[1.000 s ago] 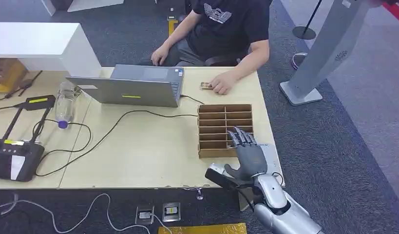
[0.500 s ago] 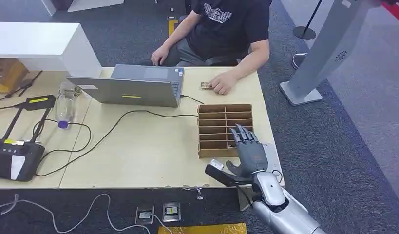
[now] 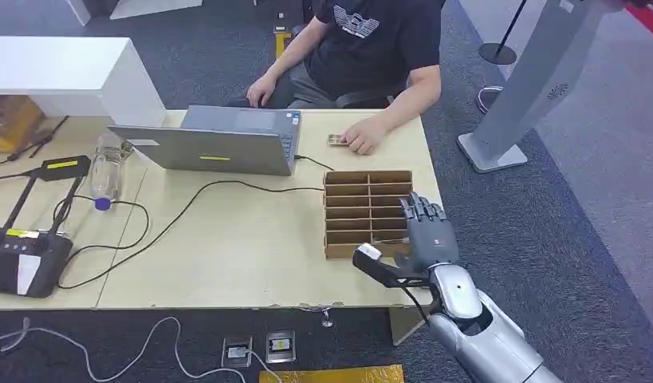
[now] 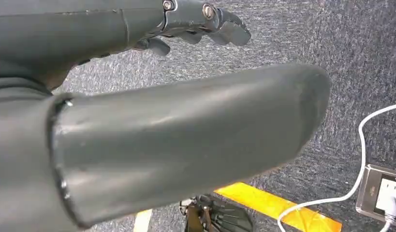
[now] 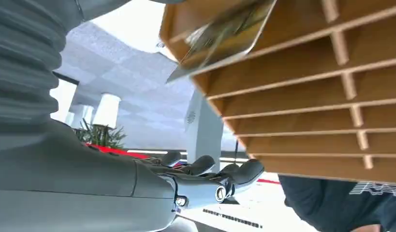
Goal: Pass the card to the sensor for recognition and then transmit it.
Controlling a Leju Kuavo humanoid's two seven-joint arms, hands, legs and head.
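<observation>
The right hand (image 3: pixel 425 239) hovered at the rack's (image 3: pixel 367 209) right edge, fingers apart, gripping nothing. The card (image 5: pixel 225 34) sat tilted in a rack slot (blurred in the wrist view). Nearby lay one laptop (image 3: pixel 215 144), one bottle (image 3: pixel 104 169) and a person's hand (image 3: pixel 363 137). The left hand (image 4: pixel 196 19) hung over the floor, fingers loosely curled, empty.

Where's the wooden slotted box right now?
In the head view, the wooden slotted box sits near the table's right front edge, beside the right hand.
</observation>
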